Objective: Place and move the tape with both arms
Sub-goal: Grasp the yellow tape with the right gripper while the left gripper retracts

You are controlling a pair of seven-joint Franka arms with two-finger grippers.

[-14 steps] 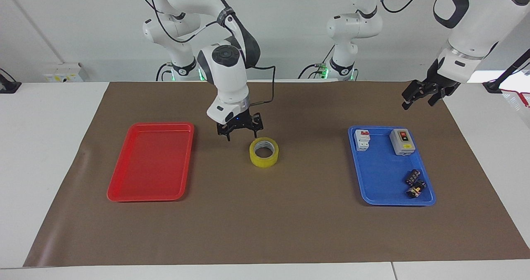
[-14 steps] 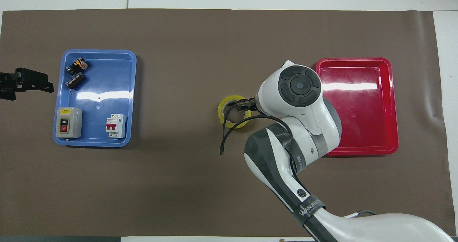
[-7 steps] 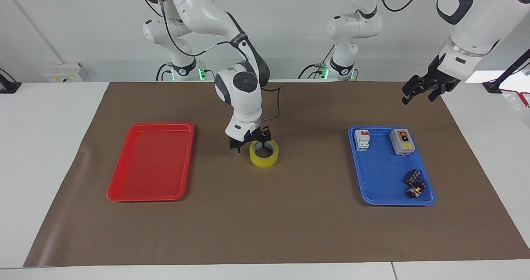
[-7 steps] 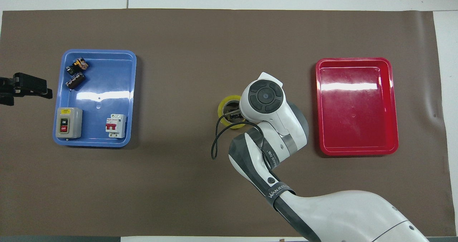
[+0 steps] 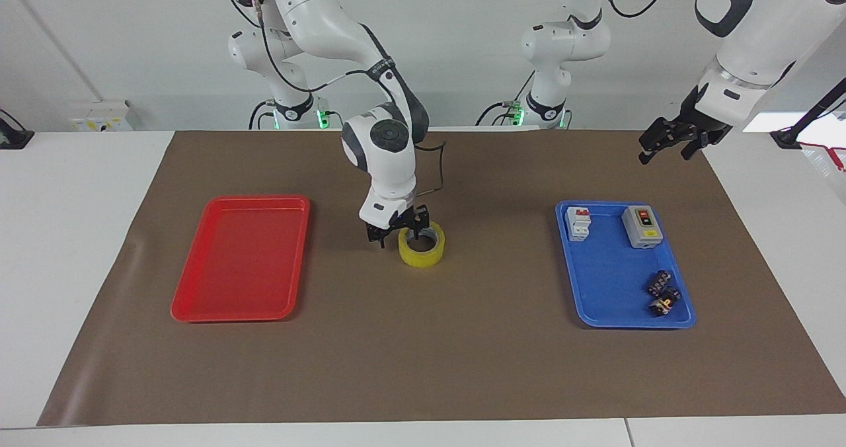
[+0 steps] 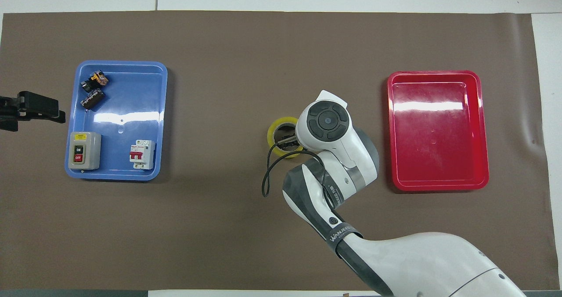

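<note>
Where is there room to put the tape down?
The red tray has nothing in it. Bare mat lies between the tape and the blue tray. The blue tray is crowded at its corners: switch box, breaker, two small parts.

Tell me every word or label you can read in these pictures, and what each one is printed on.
"ON" and "OFF": the buttons of the grey switch box in the blue tray.
"WANJEE…": the band round the right arm; its end is cut off.
Yellow label on the switch box: too small to read.
Print on the red-and-white circuit breaker: too small to read.
Nothing readable on the tape or the red tray.
</note>
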